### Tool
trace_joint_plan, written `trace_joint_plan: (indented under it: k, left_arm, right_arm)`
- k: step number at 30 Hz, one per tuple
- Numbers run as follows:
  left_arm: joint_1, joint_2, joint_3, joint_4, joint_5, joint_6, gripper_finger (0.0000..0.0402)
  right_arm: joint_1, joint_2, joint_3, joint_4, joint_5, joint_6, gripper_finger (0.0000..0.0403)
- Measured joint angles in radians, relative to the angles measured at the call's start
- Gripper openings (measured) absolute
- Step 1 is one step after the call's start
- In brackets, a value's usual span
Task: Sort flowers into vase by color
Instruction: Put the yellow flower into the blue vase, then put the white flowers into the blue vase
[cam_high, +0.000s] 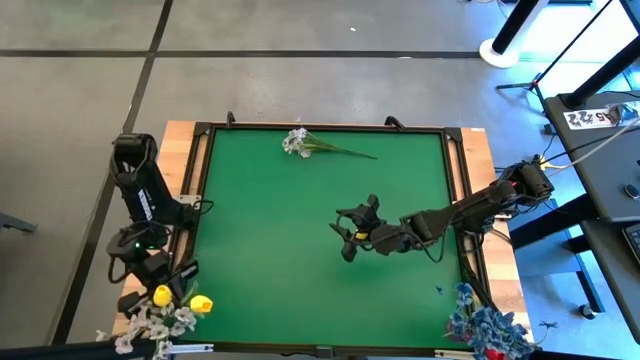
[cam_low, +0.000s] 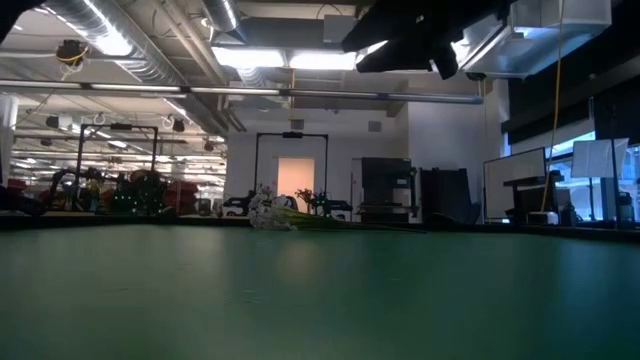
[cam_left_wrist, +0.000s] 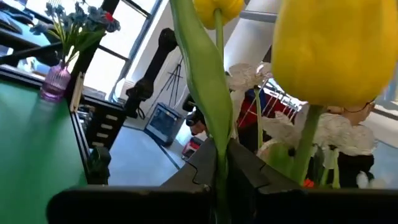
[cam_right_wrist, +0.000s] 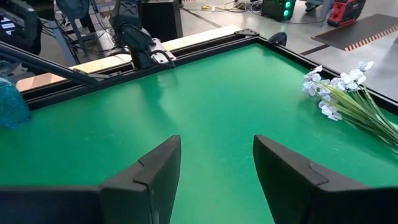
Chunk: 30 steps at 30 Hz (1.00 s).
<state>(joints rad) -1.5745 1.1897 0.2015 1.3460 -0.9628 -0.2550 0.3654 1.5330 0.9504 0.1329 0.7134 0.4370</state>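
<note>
My left gripper (cam_high: 160, 287) is at the table's near left corner, shut on a yellow tulip (cam_left_wrist: 217, 7). A second yellow tulip (cam_high: 201, 303) and white blossoms (cam_high: 150, 325) stand close beside it. My right gripper (cam_high: 350, 236) is open and empty above the middle of the green mat, to the right of centre. A pale spray on a green stem (cam_high: 303, 144) lies flat on the mat near the far edge; it also shows in the right wrist view (cam_right_wrist: 339, 93). Blue flowers with a red one (cam_high: 487, 328) stand in a purple vase (cam_left_wrist: 57, 82) at the near right corner. My left gripper pinches the yellow tulip's thin green stem (cam_left_wrist: 219, 158) between its two fingers (cam_left_wrist: 252, 177), some way below the flower head. A long green leaf runs up beside the stem. The stem's lower end is hidden by the gripper.
A raised dark frame (cam_high: 200, 180) with wooden strips borders the mat. The middle and left of the mat lie bare. The right arm (cam_high: 470, 205) reaches in over the right edge.
</note>
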Motion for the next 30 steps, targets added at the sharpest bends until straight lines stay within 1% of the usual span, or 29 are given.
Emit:
trace_joint_plan:
  k: [3, 8, 13, 18, 20, 23, 25, 27, 30]
  left_arm:
    - [-0.020, -0.008, 0.000, 0.000, -0.012, -0.021, 0.0038]
    - [-0.039, -0.035, 0.000, -0.003, -0.013, -0.017, 0.0089]
    - [-0.071, -0.076, 0.000, -0.028, -0.014, 0.069, 0.0131]
    - [-0.124, -0.142, 0.000, -0.031, -0.033, 0.169, 0.0145]
    - [-0.143, -0.181, 0.000, -0.032, -0.092, 0.211, 0.0145]
    - [-0.155, -0.230, 0.000, -0.079, -0.247, 0.254, 0.0142]
    - [-0.150, -0.257, 0.000, -0.115, -0.327, 0.307, 0.0141]
    - [-0.129, -0.278, 0.000, -0.114, -0.382, 0.379, 0.0141]
    - [-0.063, -0.307, 0.000, -0.115, -0.460, 0.456, 0.0141]
  right_arm:
    - [-0.001, 0.000, 0.000, 0.000, 0.001, 0.000, 0.0200]
    - [-0.008, 0.000, 0.000, 0.000, 0.001, -0.017, 0.0200]
    - [-0.008, 0.000, 0.000, 0.001, 0.000, -0.020, 0.0200]
    - [-0.006, 0.000, 0.000, 0.001, 0.000, -0.021, 0.0200]
    - [-0.006, 0.000, 0.000, 0.001, 0.000, -0.022, 0.0200]
    - [-0.006, 0.000, 0.000, 0.001, 0.000, -0.026, 0.0200]
    - [-0.006, 0.000, 0.000, 0.001, 0.000, -0.026, 0.0200]
    - [-0.006, 0.000, 0.000, 0.001, 0.001, -0.026, 0.0200]
    - [-0.006, 0.000, 0.000, 0.001, 0.001, -0.026, 0.0200]
